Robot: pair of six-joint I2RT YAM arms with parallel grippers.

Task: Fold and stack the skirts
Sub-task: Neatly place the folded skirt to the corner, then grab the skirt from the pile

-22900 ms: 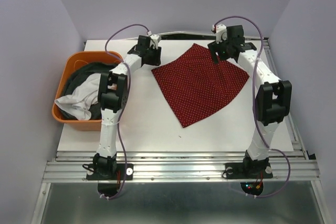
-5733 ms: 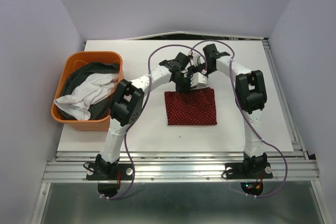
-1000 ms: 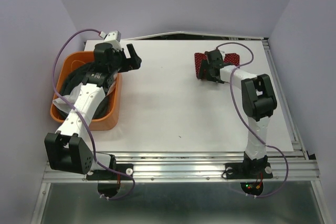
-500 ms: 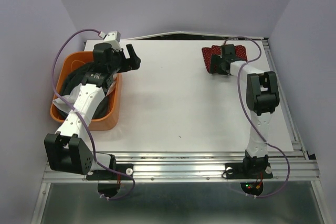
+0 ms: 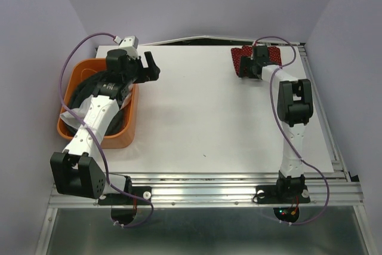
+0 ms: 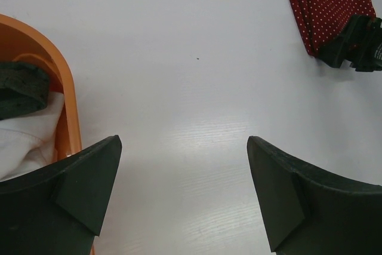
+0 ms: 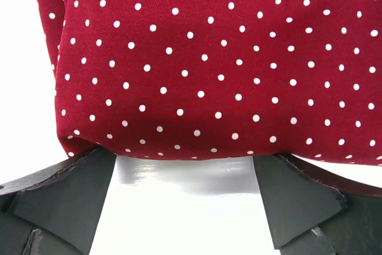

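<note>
Nearest, no change is seen at the orange basket: the white skirt & dark grey skirt are left inside, unfolded. The left gripper is held over the basket's far rim as it was a sec ago, jaws spread wide, nothing btwn them. Further out, mid table has been vacated: the folded red dotted skirt, lying there a few secs back, has been slid to the far right corner, a bit further in the last sec. The right gripper is set against its near edge, jaws released & wide, fingertips touching the fold, cloth not pinched. Judged: skirt 1 is done & parked as stack base; 2 remain to be fetched

Hard to make out: basket contents are mostly masked by the left arm from above. The red skirt's far edge is cut off in the right wrist view & partly covered by the gripper from above, so fold neatness can't be confirmed
</note>
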